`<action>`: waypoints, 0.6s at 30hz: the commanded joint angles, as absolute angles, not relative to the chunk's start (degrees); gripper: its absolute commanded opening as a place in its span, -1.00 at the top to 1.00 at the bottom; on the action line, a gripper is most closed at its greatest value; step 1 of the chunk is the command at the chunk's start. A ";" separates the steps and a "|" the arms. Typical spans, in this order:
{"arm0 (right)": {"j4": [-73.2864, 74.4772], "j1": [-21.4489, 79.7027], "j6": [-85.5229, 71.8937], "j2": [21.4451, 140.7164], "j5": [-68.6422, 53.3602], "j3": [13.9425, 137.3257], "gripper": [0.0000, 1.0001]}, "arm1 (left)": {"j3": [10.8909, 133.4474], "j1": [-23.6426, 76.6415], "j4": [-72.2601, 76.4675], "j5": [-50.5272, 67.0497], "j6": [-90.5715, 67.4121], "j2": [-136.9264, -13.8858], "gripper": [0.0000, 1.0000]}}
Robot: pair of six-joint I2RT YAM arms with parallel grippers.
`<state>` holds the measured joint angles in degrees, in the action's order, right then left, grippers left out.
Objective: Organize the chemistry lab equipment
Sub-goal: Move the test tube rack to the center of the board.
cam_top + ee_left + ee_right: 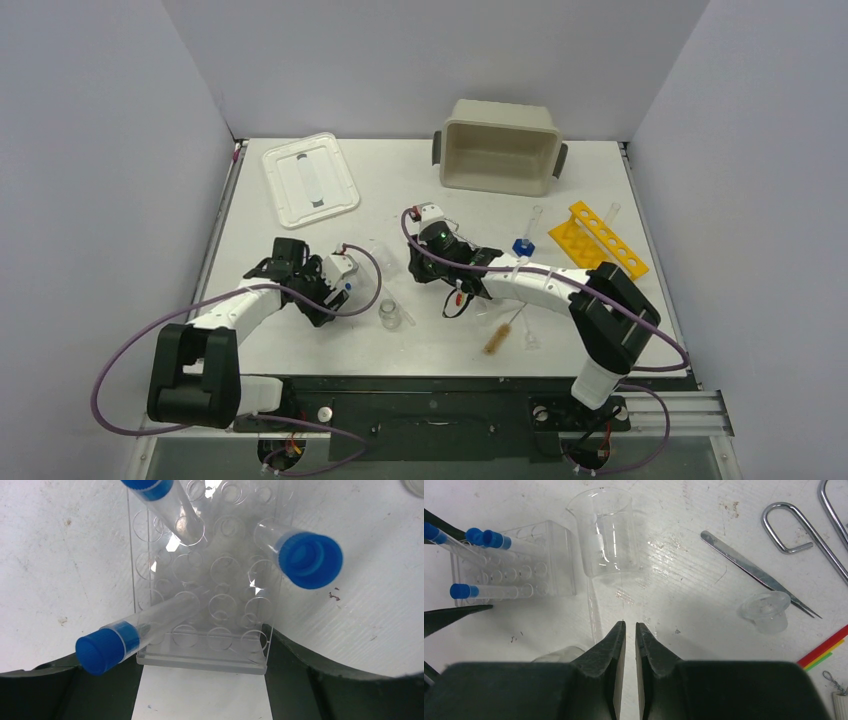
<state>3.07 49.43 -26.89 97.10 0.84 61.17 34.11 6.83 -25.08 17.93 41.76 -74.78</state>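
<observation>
A clear plastic tube rack sits between my left gripper's fingers, which press on its two sides. Three blue-capped clear tubes lean in it, one at the right, one at the lower left and one at the top. The rack also shows in the right wrist view. My right gripper is shut and empty, low over the table, just short of a clear glass beaker. Metal forceps, a small clear vial and the green-and-red spatula lie to its right.
A beige tub stands at the back and its white lid lies at the back left. A yellow tube rack and a clear cylinder with a blue base are at the right. A brown brush lies near the front. A metal wire loop lies by the forceps.
</observation>
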 commanded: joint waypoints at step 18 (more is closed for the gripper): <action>0.50 46.52 -27.20 91.56 3.00 58.48 0.71 | 42.62 -10.88 -17.83 6.95 43.18 -89.17 -0.10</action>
